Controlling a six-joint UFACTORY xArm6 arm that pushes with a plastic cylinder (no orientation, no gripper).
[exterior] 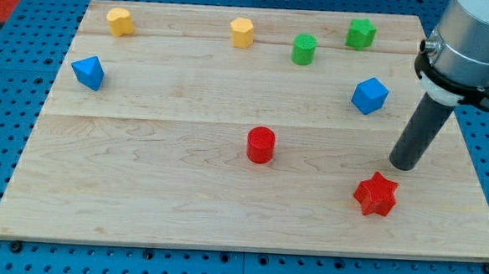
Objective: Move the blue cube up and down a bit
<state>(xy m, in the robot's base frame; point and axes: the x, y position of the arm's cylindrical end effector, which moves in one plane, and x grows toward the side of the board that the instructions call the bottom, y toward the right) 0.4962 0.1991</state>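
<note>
The blue cube [370, 95] sits at the view's right, upper half of the wooden board [142, 174]. A second blue block [88, 72], a pointed shape, lies at the view's left. My tip [403, 165] rests on the board below and to the right of the blue cube, apart from it. It stands just above the red star [376, 194].
A red cylinder [261, 145] stands at mid-board. Along the view's top are a yellow block [120, 20], a yellow block [242, 32], a green cylinder [304, 49] and a green star-like block [361, 32]. The board's right edge is close to my tip.
</note>
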